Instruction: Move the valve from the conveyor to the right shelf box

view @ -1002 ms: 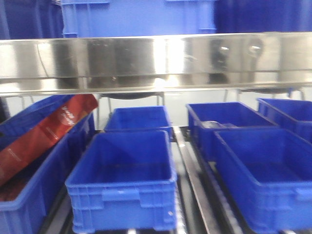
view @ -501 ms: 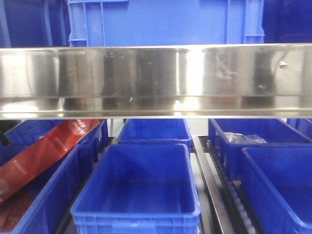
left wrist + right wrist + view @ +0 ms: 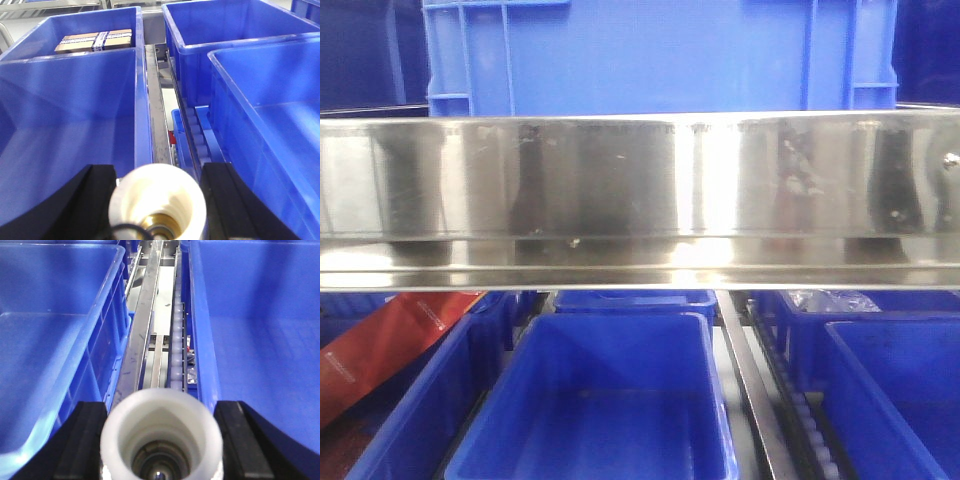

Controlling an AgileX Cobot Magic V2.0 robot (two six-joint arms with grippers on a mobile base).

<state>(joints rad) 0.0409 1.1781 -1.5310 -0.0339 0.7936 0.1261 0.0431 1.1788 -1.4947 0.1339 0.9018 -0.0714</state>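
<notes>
Your left end effector (image 3: 158,175) was clamped on a white valve (image 3: 157,202), with its black fingers (image 3: 95,195) pressed against both sides. The valve sat above the right wall of a near blue box (image 3: 65,140), and the roller track (image 3: 192,125) ran off at 1 o'clock. At 11 o'clock a far box (image 3: 40,37) held a strapped cardboard pack (image 3: 95,40).

Your right end effector (image 3: 161,407) was likewise closed tight on a second valve (image 3: 161,437). This one was over the steel rail (image 3: 142,330), between a box at 9 o'clock (image 3: 45,350) and a box at 3 o'clock (image 3: 260,340).

From the front, a shiny shelf edge (image 3: 640,190) crossed your view. A blue crate (image 3: 650,50) stood on top of it, and a red packet (image 3: 390,340) lay below at 8 o'clock.
</notes>
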